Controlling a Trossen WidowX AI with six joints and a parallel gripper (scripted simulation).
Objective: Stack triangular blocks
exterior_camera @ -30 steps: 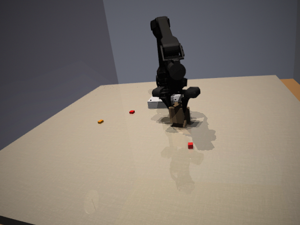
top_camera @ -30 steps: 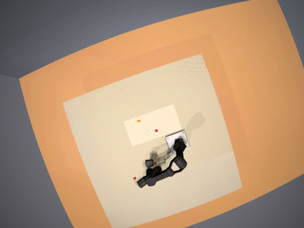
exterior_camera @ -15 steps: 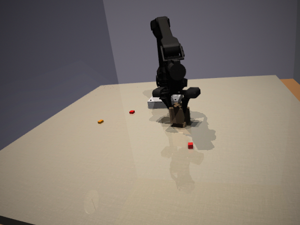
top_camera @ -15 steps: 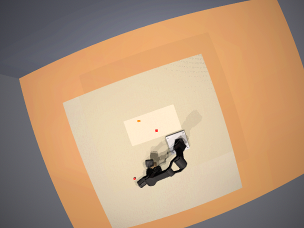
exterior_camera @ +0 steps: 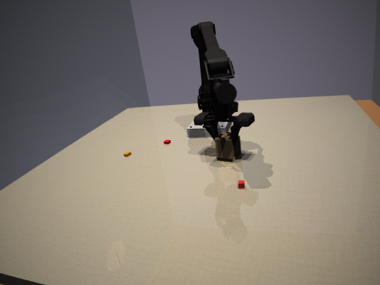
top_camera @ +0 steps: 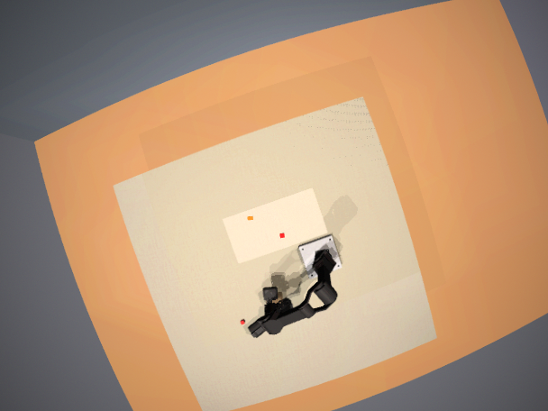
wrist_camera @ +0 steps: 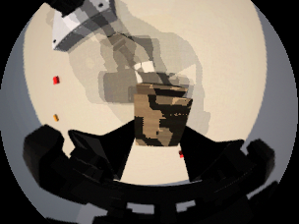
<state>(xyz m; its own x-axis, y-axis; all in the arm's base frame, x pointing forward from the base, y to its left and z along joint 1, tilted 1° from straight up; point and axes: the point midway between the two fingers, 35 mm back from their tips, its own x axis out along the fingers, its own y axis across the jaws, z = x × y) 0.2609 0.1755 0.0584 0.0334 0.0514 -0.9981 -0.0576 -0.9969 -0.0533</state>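
Observation:
A brown wood-grained triangular block sits between the fingers of my gripper, which is shut on it. In the exterior view the brown mass reaches down to the table in front of the arm's base and shows a faint slanted seam. I cannot tell the two triangular blocks apart clearly. The black fingers stand on either side of the upper part. In the top view the arm hides most of the block.
The grey base plate lies just behind. A small red cube lies in front of the block. A flat red piece and an orange piece lie to the left.

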